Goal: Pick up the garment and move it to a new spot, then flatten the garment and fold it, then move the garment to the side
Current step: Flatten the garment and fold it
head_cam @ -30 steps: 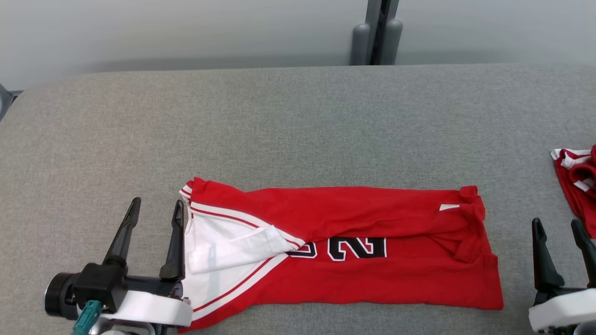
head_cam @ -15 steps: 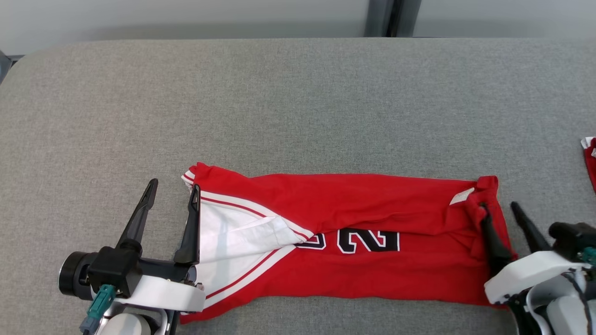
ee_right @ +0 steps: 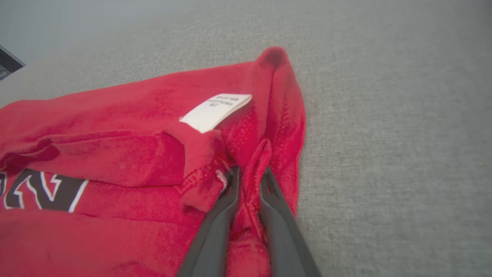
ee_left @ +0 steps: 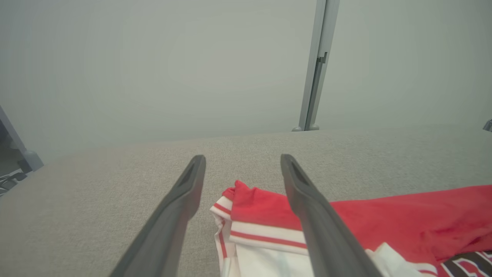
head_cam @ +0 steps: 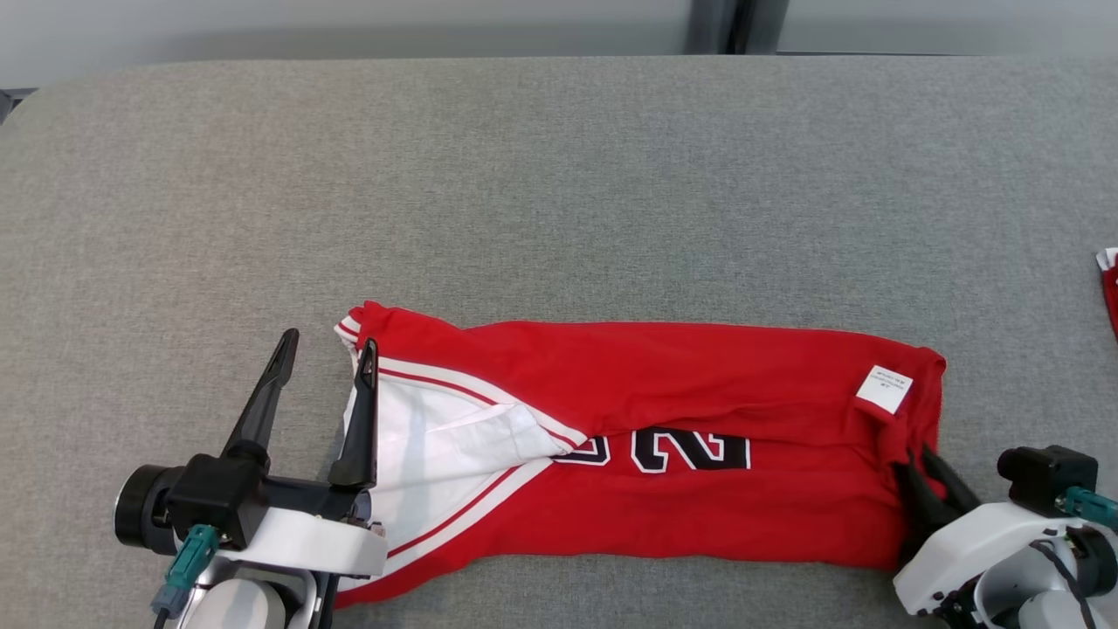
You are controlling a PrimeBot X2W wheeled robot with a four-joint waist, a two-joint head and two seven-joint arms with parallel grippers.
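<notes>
The garment (head_cam: 646, 411) is a red jersey with white trim and black numerals, lying folded lengthwise across the grey table. My left gripper (head_cam: 330, 341) stands open at its left end, one finger over the white panel and the other over bare table. The left wrist view shows the garment's corner (ee_left: 250, 204) between those open fingers (ee_left: 243, 157). My right gripper (head_cam: 917, 461) is at the garment's right edge. In the right wrist view its fingers (ee_right: 250, 171) pinch a raised red fold of the garment (ee_right: 115, 127), just below a white tag (ee_right: 215, 110).
Another red and white cloth (head_cam: 1109, 293) peeks in at the table's right edge. The grey fabric table (head_cam: 559, 175) stretches wide behind the garment. A pale wall with a grey post (ee_left: 317, 65) stands past the far edge.
The head camera has tilted down. My right gripper came in from the right to the garment's edge and closed on a fold; the white tag turned up. The left gripper stays open.
</notes>
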